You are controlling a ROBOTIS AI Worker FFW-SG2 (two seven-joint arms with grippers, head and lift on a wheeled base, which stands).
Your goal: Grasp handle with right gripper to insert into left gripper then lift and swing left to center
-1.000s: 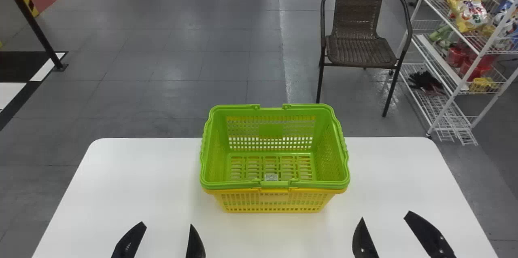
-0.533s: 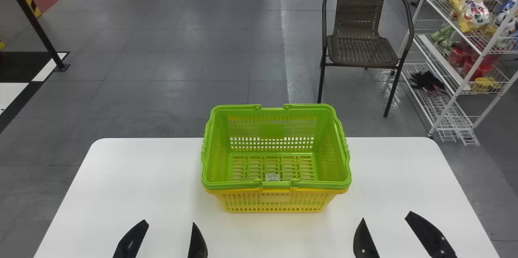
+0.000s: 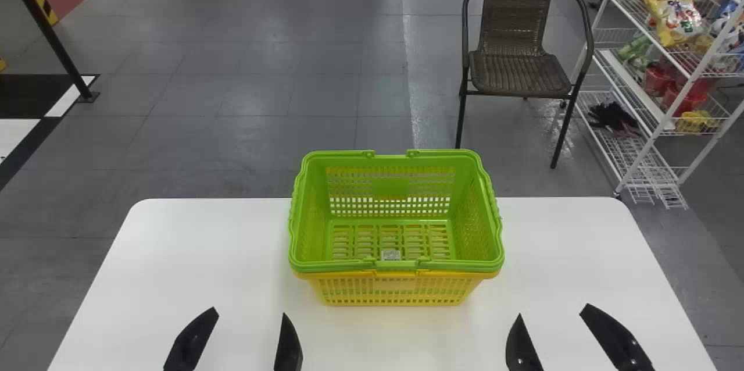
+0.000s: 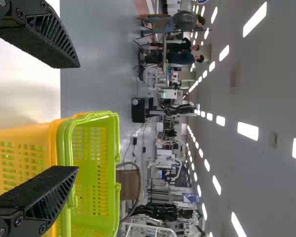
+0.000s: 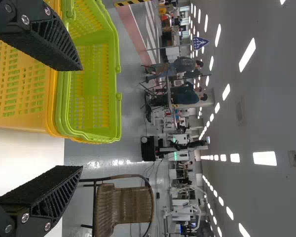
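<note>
A green basket (image 3: 389, 185) is nested in a yellow basket (image 3: 392, 291) on the white table (image 3: 192, 260); its handles lie folded along the rim. My left gripper (image 3: 249, 309) stands open over the table, nearer than the baskets and to their left. Over on the right, my right gripper (image 3: 552, 310) is also open, short of the baskets. Nothing is between either pair of fingers. In the left wrist view the left gripper (image 4: 79, 117) has the green basket (image 4: 113, 148) beyond it. The right wrist view shows the right gripper (image 5: 82, 118) and the green basket (image 5: 116, 98) beyond.
Past the table's far edge stands a brown wicker chair (image 3: 517, 71) on the grey floor. A white wire shelf (image 3: 662, 115) with snack bags and red items is at the right. A dark post (image 3: 58, 51) rises at the far left.
My left gripper has moved slightly forward and to the right, toward the baskets. The right gripper and the baskets have stayed essentially where they were.
</note>
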